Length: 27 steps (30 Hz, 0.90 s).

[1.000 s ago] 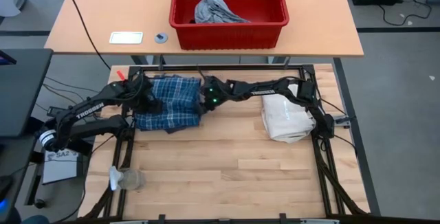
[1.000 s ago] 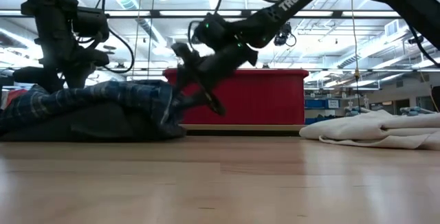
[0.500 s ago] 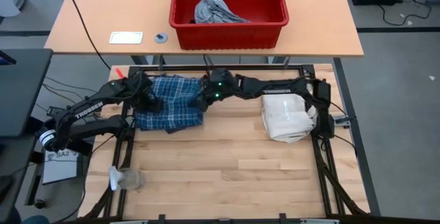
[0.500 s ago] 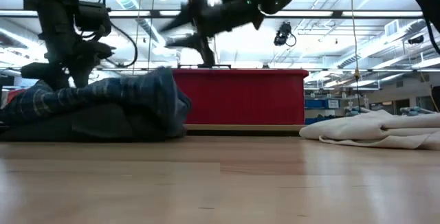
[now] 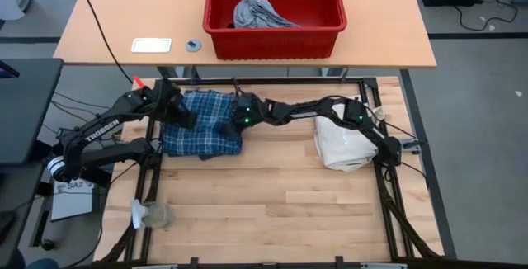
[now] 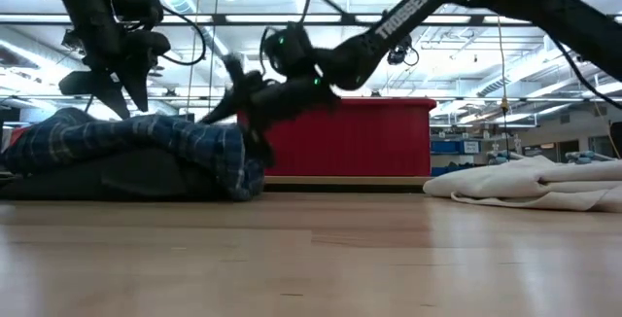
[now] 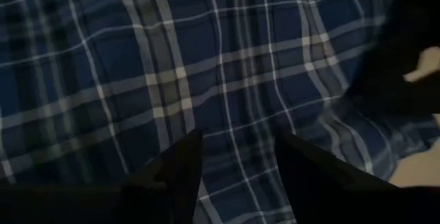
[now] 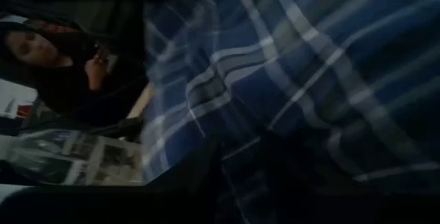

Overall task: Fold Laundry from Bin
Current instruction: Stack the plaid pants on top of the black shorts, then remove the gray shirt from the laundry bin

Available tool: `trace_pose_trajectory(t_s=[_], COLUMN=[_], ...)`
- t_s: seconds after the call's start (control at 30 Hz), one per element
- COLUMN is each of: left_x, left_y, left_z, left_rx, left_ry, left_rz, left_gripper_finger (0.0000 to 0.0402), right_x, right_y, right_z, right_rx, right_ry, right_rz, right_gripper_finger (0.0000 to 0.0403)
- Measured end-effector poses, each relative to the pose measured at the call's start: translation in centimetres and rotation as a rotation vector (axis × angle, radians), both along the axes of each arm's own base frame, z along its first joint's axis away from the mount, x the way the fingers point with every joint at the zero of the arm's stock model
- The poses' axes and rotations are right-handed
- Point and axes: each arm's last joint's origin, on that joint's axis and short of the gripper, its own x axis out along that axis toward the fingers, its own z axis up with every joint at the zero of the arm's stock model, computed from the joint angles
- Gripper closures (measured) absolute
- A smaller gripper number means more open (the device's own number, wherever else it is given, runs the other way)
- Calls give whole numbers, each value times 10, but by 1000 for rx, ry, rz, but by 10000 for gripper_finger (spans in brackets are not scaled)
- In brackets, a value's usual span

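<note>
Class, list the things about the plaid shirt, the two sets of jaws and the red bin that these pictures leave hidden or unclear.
- Right gripper: whether its jaws pinch the plaid shirt; right wrist view is dark and blurred.
- Left gripper: in the high view, its own arm covers the jaws.
- Bin: low view shows only its wall; the light grey piece inside shows only from above.
- Shirt's underside: hidden by its own folds.
</note>
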Motion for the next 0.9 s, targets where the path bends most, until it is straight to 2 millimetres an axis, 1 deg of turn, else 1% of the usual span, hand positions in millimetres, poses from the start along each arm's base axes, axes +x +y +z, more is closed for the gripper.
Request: trace_pose_trajectory(t_s=[0.1,0.13,0.2,0.3,0.37,0.47,0.57,0.7,0.8,0.9], left_x=[0,0,1,5,10,18,27,34,36,35], left_y=[0,0,0,3,6,13,21,32,41,56], left_z=[0,0,0,3,8,17,30,54,65,65], left_rx=[-5,-4,1,37,73,154,285,523,657,659], left_ry=[-4,-5,-10,-66,-143,-274,-398,-568,-619,-594], left_rz=[2,2,-6,-47,-72,-105,-113,-120,-78,-46], left_gripper_finger=[214,214,214,214,214,214,214,214,214,214], right_x=[2,2,2,-1,-5,-16,-33,-55,-71,-86], right_y=[2,3,5,6,7,3,-10,-27,-38,-51], right_z=[-13,-13,-13,-3,14,53,90,131,158,178], right_rx=[9,11,6,-13,-70,-182,-305,-434,-486,-486], right_ry=[22,23,19,31,25,-7,-19,-56,-107,-120], right_rz=[10,17,46,72,76,54,-6,-86,-139,-248], right_gripper_finger=[294,295,295,296,296,296,296,296,296,296])
